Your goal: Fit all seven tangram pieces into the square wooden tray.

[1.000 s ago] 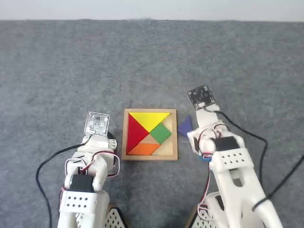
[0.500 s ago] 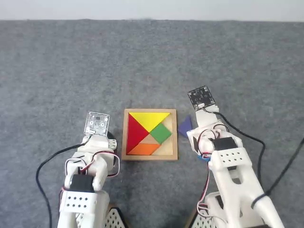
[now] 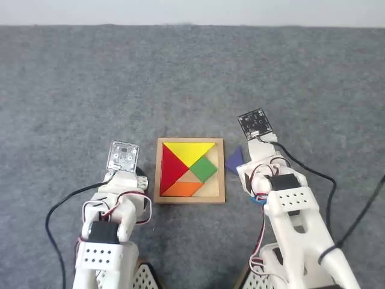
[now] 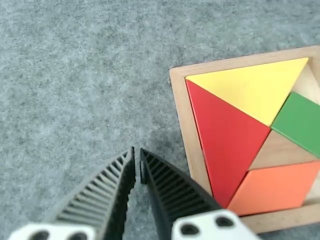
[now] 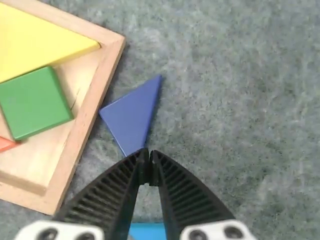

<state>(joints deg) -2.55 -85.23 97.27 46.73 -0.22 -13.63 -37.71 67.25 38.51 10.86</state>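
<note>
Left gripper (image 4: 136, 160), right gripper (image 5: 149, 162): both closed.

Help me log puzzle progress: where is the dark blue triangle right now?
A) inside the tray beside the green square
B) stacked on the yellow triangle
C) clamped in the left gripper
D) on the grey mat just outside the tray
D: the dark blue triangle lies flat on the grey mat beside the tray, outside its rim and just ahead of the shut right gripper, with nothing holding it.
</note>
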